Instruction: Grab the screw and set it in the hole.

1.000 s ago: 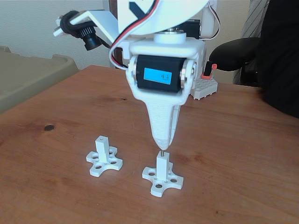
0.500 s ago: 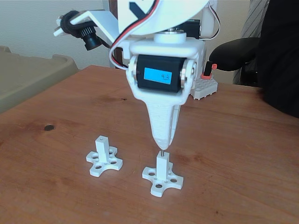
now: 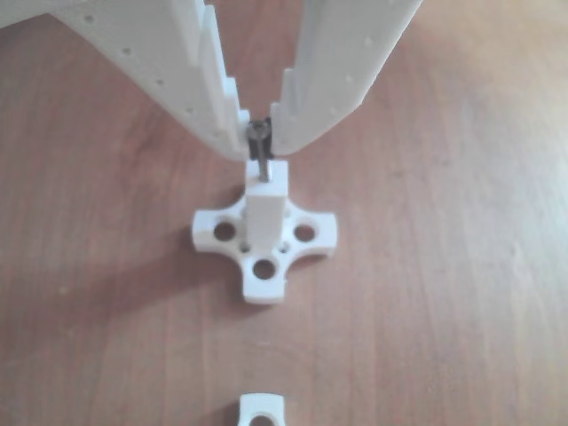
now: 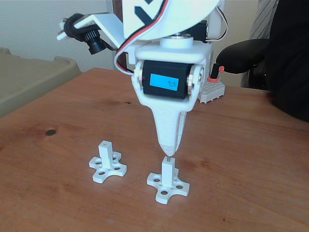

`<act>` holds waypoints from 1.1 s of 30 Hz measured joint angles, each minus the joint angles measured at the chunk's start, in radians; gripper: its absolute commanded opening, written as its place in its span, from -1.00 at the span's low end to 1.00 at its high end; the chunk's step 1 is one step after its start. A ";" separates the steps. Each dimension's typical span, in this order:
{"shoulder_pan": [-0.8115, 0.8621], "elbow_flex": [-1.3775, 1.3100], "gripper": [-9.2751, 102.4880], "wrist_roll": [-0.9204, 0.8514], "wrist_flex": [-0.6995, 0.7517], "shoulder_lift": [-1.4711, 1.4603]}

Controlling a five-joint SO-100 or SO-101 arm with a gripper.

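Observation:
My gripper (image 3: 259,133) points straight down with its white jaws shut on the screw (image 3: 261,158), a thin dark pin held upright by its head. The screw's lower end meets the top face of the white post (image 3: 265,206), where the hole is, covered by the screw. The post stands on its cross-shaped base (image 3: 224,232) with round holes in the arms. In the fixed view the gripper (image 4: 168,151) stands directly over the same post (image 4: 167,173), and a short piece of the screw (image 4: 167,157) shows between them.
A second white post (image 4: 105,151) on a cross base stands to the left on the wooden table (image 4: 241,159); its edge shows in the other view (image 3: 261,408). A white block with a red part (image 4: 212,89) and a black chair (image 4: 241,55) are behind. A beige bin (image 4: 29,77) stands left.
The gripper body has barely moved. The screw stays pinched and upright on top of the post.

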 measured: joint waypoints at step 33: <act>0.000 0.000 -0.65 0.000 -0.003 -0.025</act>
